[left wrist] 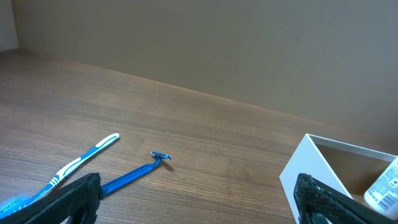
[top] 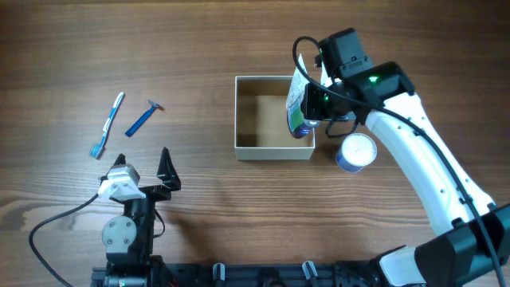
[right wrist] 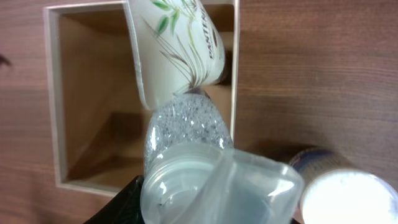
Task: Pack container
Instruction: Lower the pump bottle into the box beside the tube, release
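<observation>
The container [top: 247, 147], a square white-walled box with a tan inside, stands mid-table; it also shows in the left wrist view [left wrist: 298, 171] and the right wrist view [right wrist: 53, 93]. My right gripper [top: 312, 104] is shut on a clear Pantene bottle [top: 299, 104] with a white leafy label [right wrist: 177, 50] and holds it tilted over the box's right side, its flip cap [right wrist: 217, 190] toward the wrist camera. My left gripper [top: 143, 163] is open and empty near the front left, apart from everything.
A blue-and-white toothbrush [top: 109, 123] and a blue razor [top: 145, 117] lie on the wood at the left, also in the left wrist view: the toothbrush [left wrist: 81, 162], the razor [left wrist: 140, 171]. A round blue jar with a white lid [top: 355, 151] stands just right of the box.
</observation>
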`<state>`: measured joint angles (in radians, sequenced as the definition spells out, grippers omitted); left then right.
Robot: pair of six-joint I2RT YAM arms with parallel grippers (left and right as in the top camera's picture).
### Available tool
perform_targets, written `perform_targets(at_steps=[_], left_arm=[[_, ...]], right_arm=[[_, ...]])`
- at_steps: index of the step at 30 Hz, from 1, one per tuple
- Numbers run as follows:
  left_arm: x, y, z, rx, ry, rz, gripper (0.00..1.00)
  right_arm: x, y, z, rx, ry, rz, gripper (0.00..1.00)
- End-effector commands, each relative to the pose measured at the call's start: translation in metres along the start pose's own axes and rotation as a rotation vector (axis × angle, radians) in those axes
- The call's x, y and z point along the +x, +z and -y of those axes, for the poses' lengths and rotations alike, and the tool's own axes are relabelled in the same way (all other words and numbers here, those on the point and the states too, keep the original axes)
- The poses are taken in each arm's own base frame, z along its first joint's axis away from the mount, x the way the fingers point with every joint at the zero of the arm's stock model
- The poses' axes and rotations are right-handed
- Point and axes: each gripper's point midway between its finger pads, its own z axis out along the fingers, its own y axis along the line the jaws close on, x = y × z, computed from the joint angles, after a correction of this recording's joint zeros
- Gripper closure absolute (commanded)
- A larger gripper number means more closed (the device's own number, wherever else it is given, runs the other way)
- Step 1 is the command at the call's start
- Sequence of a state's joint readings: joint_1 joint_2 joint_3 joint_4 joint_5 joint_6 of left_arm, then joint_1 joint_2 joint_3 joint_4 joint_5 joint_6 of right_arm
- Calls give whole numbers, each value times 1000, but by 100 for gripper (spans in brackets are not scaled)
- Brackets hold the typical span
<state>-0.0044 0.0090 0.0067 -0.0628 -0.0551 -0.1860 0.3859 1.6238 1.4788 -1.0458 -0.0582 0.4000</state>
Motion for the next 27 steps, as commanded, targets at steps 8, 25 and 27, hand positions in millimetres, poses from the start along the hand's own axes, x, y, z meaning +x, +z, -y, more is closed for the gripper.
perform_targets(at_steps=[8,25,27], left_arm=[[0,0,-4,-19,-12,1,0],[0,0,-4,-19,-12,1,0],[0,0,-4,-19,-12,1,0]], right_arm=[[1,21,8,37,3,20,65],[-4,21,-1,65,-26,70,53],[-4,21,0,70,-26,73,52]])
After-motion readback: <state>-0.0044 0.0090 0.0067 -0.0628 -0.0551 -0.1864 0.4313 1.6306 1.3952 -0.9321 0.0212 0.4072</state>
